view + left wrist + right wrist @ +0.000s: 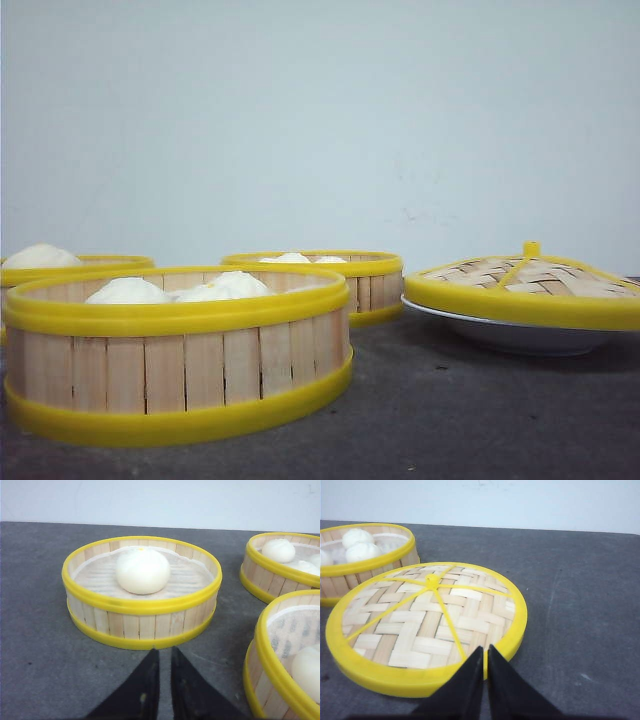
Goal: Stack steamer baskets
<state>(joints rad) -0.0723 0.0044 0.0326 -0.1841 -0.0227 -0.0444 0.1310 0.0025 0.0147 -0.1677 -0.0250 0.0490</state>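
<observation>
Resting apart on the table, three baskets remain unstacked; one lies just ahead of the closed left gripper. Closed right gripper faces the lid.

Three steamer baskets left, separate, lid on plate right

No writing, label, brand mark or number can be read anywhere here; every surface in sight is plain and unmarked.
</observation>
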